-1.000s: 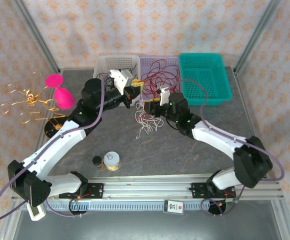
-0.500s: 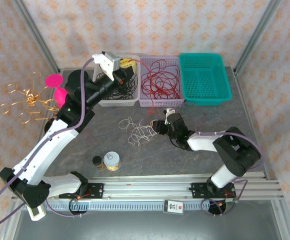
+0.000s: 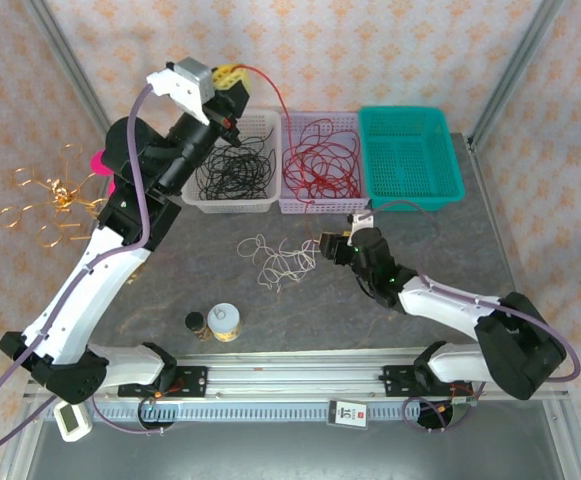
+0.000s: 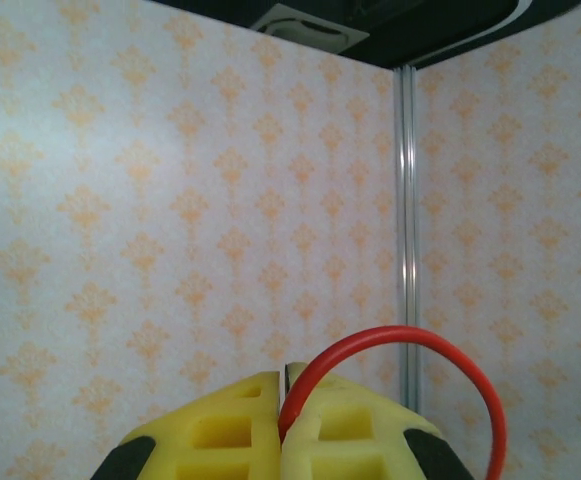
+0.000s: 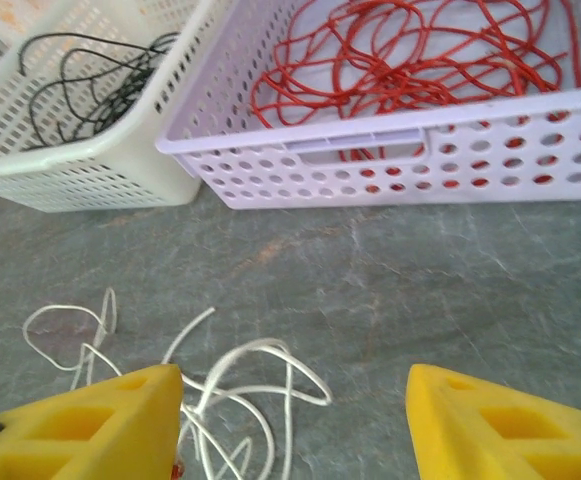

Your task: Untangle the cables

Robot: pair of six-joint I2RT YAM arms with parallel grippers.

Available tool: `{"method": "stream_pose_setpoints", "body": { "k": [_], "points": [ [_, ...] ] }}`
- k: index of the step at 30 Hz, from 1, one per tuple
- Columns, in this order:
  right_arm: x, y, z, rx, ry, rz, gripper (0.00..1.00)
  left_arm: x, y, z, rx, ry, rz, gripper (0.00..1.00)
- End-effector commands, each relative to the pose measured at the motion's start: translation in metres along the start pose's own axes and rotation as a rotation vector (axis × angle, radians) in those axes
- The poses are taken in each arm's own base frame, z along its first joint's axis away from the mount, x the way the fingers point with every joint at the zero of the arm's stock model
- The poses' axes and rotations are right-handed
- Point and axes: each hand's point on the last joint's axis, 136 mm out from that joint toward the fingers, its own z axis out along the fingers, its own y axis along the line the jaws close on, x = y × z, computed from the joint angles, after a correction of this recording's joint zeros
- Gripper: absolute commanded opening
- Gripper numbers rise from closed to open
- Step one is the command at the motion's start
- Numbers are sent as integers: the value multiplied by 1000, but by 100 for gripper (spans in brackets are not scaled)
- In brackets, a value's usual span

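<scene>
Walls: pale paper with an orange motif on every side, metal posts in the corners
Worktop (image 3: 450, 270): grey, stone-look, with three baskets in a row along its far edge
Left arm: reared high at the far left; a second ago it was low, meeting the right arm just in front of the baskets
Left hand (image 3: 230, 76): yellow fingers (image 4: 220, 435) pressed together on one strand of the red cable (image 3: 315, 160)
Right hand (image 3: 332, 245): low over the middle of the worktop, fingers wide apart with nothing between them; it has opened within the last second
Baskets: white basket (image 3: 232, 205) on the left holds the black cable (image 3: 232, 172), lilac basket (image 3: 320, 207) in the middle holds the red one, teal basket (image 3: 415, 200) on the right has no cable in it
Off-white cable (image 3: 278, 262): a second ago it hung between the two hands; now it lies alone on the worktop, just left of the right hand and on the near side of the baskets
Meaning: the off-white one looks parted from the red, so the sorting seems well along; it likely belongs in the teal basket, and the lifted red strand has yet to go down
Red strand, line: rises from the far left of the lilac basket and arcs up and leftward to the left hand
Off-white, line: a loose curly heap, spread more left-to-right than near-to-far; I cannot tell which way either end points
</scene>
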Motion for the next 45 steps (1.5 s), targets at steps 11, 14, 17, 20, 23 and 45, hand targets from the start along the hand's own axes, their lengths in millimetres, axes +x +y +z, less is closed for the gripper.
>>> {"method": "stream_pose_setpoints", "body": {
  "k": [11,14,17,20,23,45],
  "points": [
    [-102,89,-82,-399,-81,-282,94,-5,-1,8,21,-16,32,0],
    [-137,128,-122,-564,-164,-426,96,8,-6,8,50,17,18,0],
    [-174,153,-148,-641,-282,-502,97,17,-9,7,68,37,4,0],
    [-205,176,-161,-709,-378,-549,99,24,-10,6,71,52,-6,0],
    [-228,191,-145,-708,-382,-581,99,27,-12,4,81,65,-15,0],
    [-315,133,12,-354,-274,-465,0,103,6,-39,-51,212,-72,63]
  ]
}}
